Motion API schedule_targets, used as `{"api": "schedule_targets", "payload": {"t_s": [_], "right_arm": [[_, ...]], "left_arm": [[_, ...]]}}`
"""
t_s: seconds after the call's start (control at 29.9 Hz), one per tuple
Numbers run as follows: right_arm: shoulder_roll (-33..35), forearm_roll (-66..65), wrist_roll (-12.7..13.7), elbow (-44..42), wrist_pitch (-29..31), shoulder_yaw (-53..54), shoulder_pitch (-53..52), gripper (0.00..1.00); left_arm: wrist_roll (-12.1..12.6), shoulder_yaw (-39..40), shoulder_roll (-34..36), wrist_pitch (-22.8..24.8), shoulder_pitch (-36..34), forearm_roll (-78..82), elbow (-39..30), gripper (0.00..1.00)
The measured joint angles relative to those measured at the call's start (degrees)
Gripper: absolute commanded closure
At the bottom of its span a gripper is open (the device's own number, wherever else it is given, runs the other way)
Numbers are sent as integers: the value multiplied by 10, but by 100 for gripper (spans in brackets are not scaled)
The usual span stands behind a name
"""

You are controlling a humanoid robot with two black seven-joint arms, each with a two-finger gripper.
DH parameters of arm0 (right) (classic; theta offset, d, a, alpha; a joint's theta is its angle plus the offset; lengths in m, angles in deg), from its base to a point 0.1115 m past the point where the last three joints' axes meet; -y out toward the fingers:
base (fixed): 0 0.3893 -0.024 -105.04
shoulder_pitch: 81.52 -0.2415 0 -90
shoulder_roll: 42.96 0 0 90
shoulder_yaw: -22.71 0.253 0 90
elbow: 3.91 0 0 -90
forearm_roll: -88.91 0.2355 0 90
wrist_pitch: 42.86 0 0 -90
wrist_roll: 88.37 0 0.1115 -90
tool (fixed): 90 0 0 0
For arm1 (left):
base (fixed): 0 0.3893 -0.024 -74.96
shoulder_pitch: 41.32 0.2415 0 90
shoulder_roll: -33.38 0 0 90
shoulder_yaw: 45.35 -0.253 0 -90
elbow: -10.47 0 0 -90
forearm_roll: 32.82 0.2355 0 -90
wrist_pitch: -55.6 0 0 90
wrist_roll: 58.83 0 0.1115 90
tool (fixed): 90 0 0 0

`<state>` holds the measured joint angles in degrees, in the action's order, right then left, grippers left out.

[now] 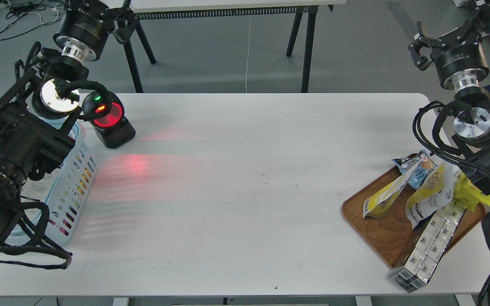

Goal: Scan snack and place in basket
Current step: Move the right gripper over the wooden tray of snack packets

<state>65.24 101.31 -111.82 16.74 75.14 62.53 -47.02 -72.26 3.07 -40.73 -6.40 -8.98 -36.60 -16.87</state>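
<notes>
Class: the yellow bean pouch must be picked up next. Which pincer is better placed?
Right. The right pincer is raised on the side where the snack lies on the wooden tray; the left pincer is far across.

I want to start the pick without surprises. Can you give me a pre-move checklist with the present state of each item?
1. Snack pouch reachable: ok, it lies on the wooden tray near the right arm, partly overlapping other packets.
2. Right hand free: ok, it holds nothing and is raised beyond the table.
3. Left hand free: cannot tell, it is partly cut off by the frame.
4. Scanner on: ok, it glows red.
5. Basket open to drop into: not ok, the left arm covers much of it.
</notes>
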Motion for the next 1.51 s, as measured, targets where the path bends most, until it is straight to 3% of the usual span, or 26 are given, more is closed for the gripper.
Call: {"api": "schedule_targets", "payload": {"t_s": [0.4,0.64,0.97,1.51], "right_arm": [[22,-26,0,39,0,-14,-21,1],[100,-161,-1,144,-5,-58,-70,2],[203,-450,-1,353,-41,-72,-103,2],[236,-742,-32,565,-45,-442,-395,3]], "left_arm": [[1,0,-1,0,0,1,6,0],[3,-4,1,0,0,1,6,0],[4,-6,-2,0,1,2,6,0],[1,-3,-2,0,0,1,5,0]]}}
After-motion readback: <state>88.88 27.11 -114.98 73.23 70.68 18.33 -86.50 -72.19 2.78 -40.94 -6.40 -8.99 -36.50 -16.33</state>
